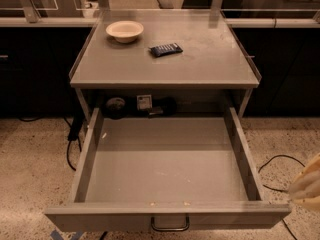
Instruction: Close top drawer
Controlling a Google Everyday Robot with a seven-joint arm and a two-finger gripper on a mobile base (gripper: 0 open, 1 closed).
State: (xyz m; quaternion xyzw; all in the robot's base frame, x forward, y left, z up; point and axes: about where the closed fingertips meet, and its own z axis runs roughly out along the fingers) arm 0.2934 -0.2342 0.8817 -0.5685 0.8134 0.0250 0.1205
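Observation:
The top drawer point(165, 159) is a wide, shallow grey metal drawer under the cart top. It stands pulled far out toward me and its inside is bare. Its flat front panel point(100, 217) lies along the bottom of the view, with a small dark loop handle point(170, 225) at centre. My gripper point(307, 186) shows only as a pale blurred shape at the right edge. It is beside the drawer's front right corner, above the floor and apart from the drawer.
A cream bowl point(124, 31) and a dark blue packet point(166, 49) lie on the grey cart top point(210, 59). Dark items point(116, 107) sit at the back under the top. Black cables point(274, 171) run over the speckled floor on both sides. Dark counters stand behind.

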